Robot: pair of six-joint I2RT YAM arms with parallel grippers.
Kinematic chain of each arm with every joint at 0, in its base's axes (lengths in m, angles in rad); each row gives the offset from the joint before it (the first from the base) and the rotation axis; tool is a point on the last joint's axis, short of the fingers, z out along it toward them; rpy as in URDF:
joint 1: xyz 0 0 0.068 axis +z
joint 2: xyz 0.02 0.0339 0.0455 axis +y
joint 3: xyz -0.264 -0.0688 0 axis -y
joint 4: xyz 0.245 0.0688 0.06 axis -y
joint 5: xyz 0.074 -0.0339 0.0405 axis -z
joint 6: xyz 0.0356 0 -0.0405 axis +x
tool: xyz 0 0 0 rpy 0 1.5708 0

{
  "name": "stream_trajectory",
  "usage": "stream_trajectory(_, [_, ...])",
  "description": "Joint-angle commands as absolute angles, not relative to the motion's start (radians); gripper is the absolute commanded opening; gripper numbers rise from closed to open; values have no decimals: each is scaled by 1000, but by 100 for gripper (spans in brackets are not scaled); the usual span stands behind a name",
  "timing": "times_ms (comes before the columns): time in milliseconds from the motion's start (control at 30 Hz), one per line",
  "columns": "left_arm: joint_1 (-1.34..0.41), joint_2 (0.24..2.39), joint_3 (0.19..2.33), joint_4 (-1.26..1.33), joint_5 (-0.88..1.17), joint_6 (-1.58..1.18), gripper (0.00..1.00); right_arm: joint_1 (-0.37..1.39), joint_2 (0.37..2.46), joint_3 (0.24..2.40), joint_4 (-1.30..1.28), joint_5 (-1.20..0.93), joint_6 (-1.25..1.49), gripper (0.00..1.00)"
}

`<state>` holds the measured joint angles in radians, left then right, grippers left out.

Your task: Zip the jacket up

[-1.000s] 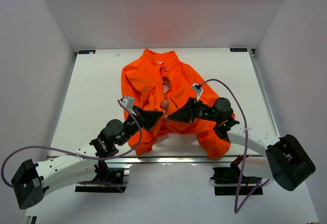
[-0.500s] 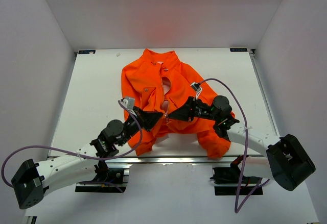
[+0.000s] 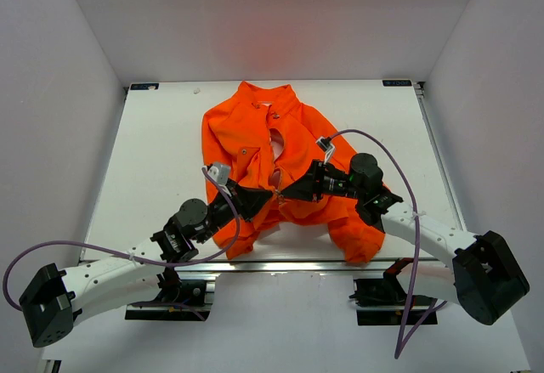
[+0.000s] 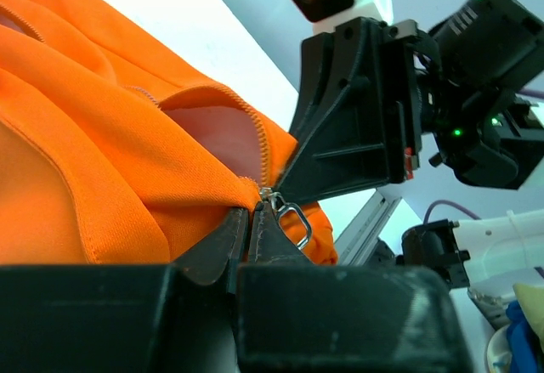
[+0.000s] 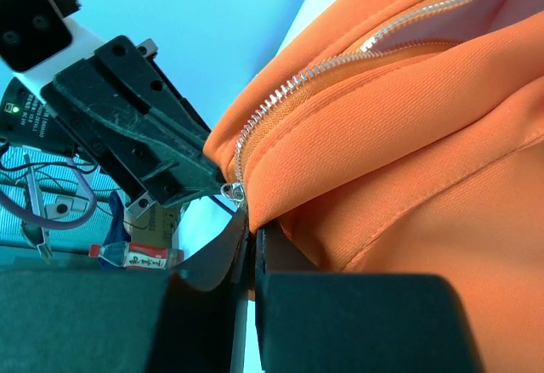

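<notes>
The orange jacket [image 3: 280,148] lies on the white table, collar at the far side, front open and showing pink lining. My left gripper [image 3: 270,196] and right gripper [image 3: 285,194] meet at the bottom of the front opening. In the left wrist view the left gripper [image 4: 252,213] is shut on the jacket's hem [image 4: 127,203] beside the zipper slider [image 4: 272,200], whose metal pull ring [image 4: 295,223] hangs free. In the right wrist view the right gripper [image 5: 252,227] is shut on the other front edge [image 5: 357,169], just below the zipper teeth [image 5: 280,93].
The white table [image 3: 153,152] has walls on three sides. A metal rail [image 3: 280,262] runs along the near edge by the arm bases. Purple cables [image 3: 382,148] loop above both arms.
The left gripper has barely moved, and the right gripper has turned a little. Both stay closed at the bottom of the zipper.
</notes>
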<state>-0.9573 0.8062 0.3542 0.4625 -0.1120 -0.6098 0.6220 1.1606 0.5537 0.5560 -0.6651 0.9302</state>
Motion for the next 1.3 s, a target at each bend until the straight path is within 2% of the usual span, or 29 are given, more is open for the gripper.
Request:
stream_trajectory(0, [-969,804,385,466,46,-584,0,620,1164,603,603,-635,920,0])
stream_trajectory(333, [-969,811,413,321,86,-535,0,620,1121,635,537,-629,881,0])
stream_trajectory(633, [-969,839,422,203,230,-508,0,617,1114,635,528,-620,877,0])
stream_trajectory(767, [-969,844,422,166,206,-508,0,611,1111,634,493,-620,845,0])
stream_trajectory(933, [-969,887,400,225,186,-561,0,611,1164,646,299,-667,778,0])
stream_trajectory(1100, [-969,966,414,232,239,-598,0,611,1216,600,293,-698,769,0])
stream_trajectory(1267, [-969,954,423,227,195,-644,0,611,1232,589,291,-695,767,0])
